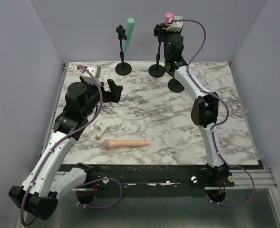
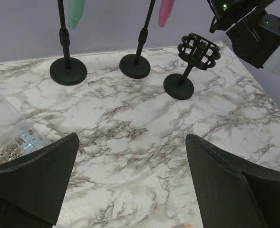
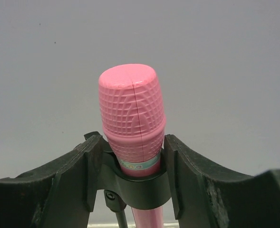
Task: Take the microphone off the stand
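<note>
- the pink microphone [image 3: 132, 118] stands upright in the black clip of its stand [image 3: 144, 185] at the back of the worktop [image 1: 154, 114]. the right wrist view shows only its head and a strip of neck, and the handle is cut off below.
- the right gripper [image 3: 132, 145] has its jaws drawn in on the pink microphone, one matt black finger against each side just under the head, level with the clip. how hard they press cannot be told.
- in the top view most of the stand's pole shows just left of the right arm.
- the left gripper [image 2: 131, 137] hangs over the left of the worktop with its jaws spread wide and nothing between them. only their blunt dark tips show.
- the head is moulded plastic with a raised grid and a seam down the middle. the pale band beneath carries lettering too small to read.
- the worktop is white marble pattern with grey-brown veins.
- a green microphone [image 1: 128, 33] sits in a second stand to the left.
- a short cage-topped stand [image 2: 185, 71] leans on a round base.
- a peach microphone [image 1: 127, 143] lies flat near the front. the small white item [image 1: 101, 127] beside it is too small to identify.
- a clear box [image 2: 9, 137] of small metal pieces is cut off at the edge of the left wrist view.
</note>
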Robot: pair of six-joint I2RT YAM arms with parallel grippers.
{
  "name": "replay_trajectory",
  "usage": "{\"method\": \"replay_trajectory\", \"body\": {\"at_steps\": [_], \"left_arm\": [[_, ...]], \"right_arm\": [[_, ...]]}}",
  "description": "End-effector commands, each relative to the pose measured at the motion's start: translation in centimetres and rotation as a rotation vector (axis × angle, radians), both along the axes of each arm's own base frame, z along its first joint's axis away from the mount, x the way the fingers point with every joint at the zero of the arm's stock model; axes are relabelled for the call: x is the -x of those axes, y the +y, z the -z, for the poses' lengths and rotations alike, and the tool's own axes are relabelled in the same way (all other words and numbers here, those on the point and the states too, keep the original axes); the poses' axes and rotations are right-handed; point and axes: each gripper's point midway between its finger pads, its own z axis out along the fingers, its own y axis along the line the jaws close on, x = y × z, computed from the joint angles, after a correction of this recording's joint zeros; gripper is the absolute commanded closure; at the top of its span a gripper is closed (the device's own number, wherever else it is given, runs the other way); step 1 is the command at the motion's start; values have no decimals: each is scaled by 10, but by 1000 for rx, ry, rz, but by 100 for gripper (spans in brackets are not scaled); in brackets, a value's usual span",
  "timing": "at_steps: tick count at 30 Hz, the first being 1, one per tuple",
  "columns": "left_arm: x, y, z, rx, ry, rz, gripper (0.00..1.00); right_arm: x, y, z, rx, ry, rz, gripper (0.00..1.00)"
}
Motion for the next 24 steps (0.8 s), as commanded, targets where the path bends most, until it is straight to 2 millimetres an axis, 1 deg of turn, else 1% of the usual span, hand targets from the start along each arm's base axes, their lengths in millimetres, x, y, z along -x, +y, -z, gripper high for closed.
{"method": "replay_trajectory", "body": {"at_steps": [1, 3, 4, 5, 7, 9, 14, 15, 17, 24], "left_arm": [[1, -4, -8, 6, -7, 16, 1], [1, -4, -7, 6, -6, 19, 1], [0, -5, -6, 6, -5, 19, 1], [-1, -5, -4, 5, -2, 19, 1], [-2, -5, -2, 2, 8, 16, 1], [-3, -7, -1, 5, 15, 23, 1], [-4, -10, 1, 10, 22, 32, 1], [-3, -10, 0, 11, 22, 33, 1], [-2, -10, -2, 13, 15, 37, 2], [1, -6, -6, 14, 1, 27, 1]], "right_arm": [[-1, -11, -13, 5, -62, 51, 44], [-2, -10, -12, 16, -59, 50, 50], [-1, -9, -13, 15, -57, 42, 56], [-1, -7, -13, 18, -51, 24, 62], [2, 5, -16, 28, -43, -43, 70], [8, 17, -22, 31, -31, -122, 80], [32, 35, -40, 6, -18, -273, 98], [38, 36, -44, 11, -20, -292, 99], [49, 39, -51, -34, -13, -335, 99], [87, 48, -65, -76, -1, -467, 99]]}}
